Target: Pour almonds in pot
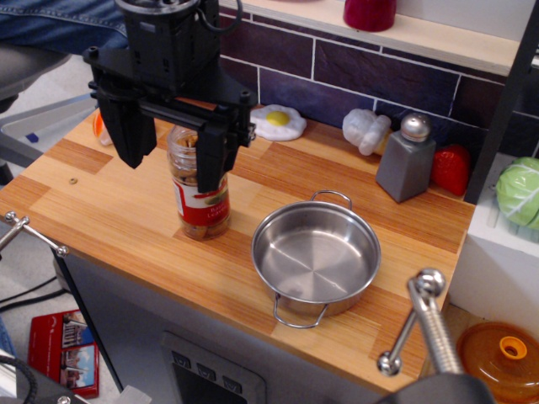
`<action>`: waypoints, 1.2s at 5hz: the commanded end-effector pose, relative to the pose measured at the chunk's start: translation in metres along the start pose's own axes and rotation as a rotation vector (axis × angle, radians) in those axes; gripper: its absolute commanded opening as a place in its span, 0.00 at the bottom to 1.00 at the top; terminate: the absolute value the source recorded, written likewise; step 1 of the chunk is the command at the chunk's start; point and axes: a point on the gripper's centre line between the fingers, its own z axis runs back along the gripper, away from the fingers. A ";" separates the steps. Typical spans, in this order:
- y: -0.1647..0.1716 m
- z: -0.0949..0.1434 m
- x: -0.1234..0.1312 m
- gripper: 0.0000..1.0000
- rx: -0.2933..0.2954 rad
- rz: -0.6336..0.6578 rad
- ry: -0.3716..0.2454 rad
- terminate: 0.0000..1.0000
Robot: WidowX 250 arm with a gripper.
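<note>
The almonds are brown nuts in a small clear plastic jar (200,200) with a red, white and green label. It stands upright on the wooden counter, left of the pot. The pot (316,257) is a shallow shiny steel pan with two wire loop handles; it is empty and sits near the counter's front edge. My black gripper (173,177) hangs over the jar with its jaws wide apart. The left finger (130,135) is clear of the jar. The right finger (215,156) overlaps the jar's upper part; I cannot tell if it touches.
A toy fried egg (280,123), a white toy (366,130), a grey metal-topped shaker (407,160) and a strawberry (452,168) line the back wall. A green cabbage (520,192) sits right. An orange lid (505,358) lies low right, behind a metal clamp (425,320).
</note>
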 end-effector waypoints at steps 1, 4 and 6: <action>0.000 0.000 0.000 1.00 0.000 0.000 0.000 0.00; 0.047 0.030 0.049 1.00 -0.300 0.481 0.023 0.00; 0.100 -0.002 0.068 1.00 -0.395 0.978 0.235 0.00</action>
